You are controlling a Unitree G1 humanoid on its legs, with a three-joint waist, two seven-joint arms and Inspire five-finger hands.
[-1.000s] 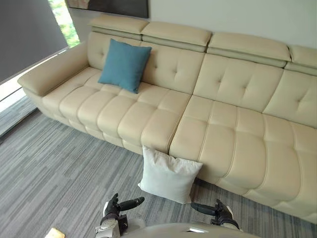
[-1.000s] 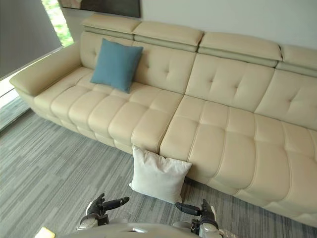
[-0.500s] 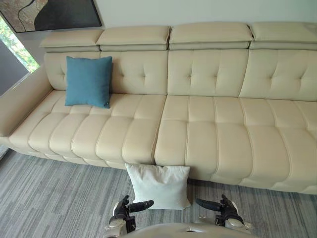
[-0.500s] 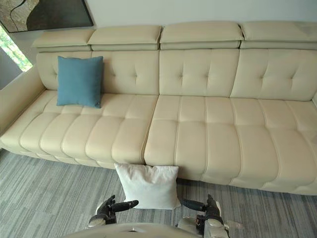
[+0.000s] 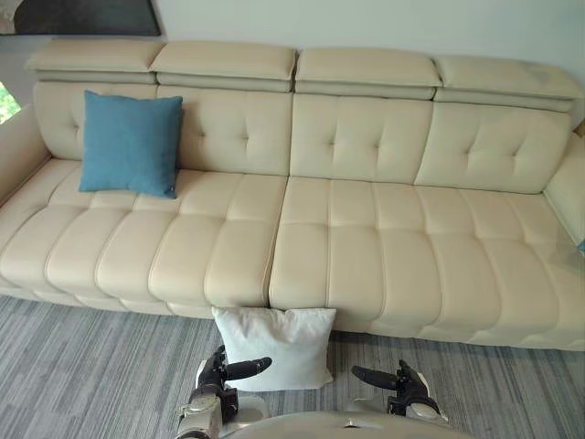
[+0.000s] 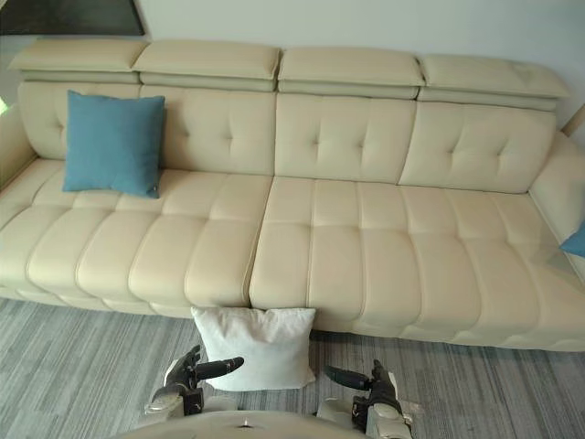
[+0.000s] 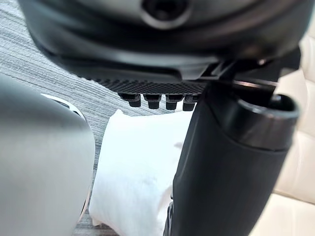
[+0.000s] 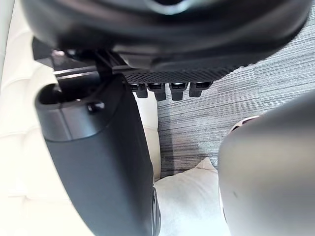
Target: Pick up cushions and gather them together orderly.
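A white cushion (image 5: 274,347) stands on the carpet, leaning against the front of the beige sofa (image 5: 366,238). A blue cushion (image 5: 130,143) leans upright against the sofa's backrest at its left end. The corner of another blue cushion (image 6: 576,240) peeks in at the sofa's right end. My left hand (image 5: 218,375) hovers low just left of the white cushion, thumb pointing inward, open and holding nothing. My right hand (image 5: 402,384) hovers to the cushion's right, a gap away, also open. The white cushion (image 7: 133,172) lies past my left thumb in the left wrist view.
Grey striped carpet (image 5: 82,375) runs along the sofa's front. The sofa seat between the two blue cushions is bare. A dark framed picture (image 5: 82,16) hangs on the wall above the sofa's left end.
The whole picture has swung round to face the sofa square on, so the camera moved. The cushions lie where they were, and both hands keep the same pose.
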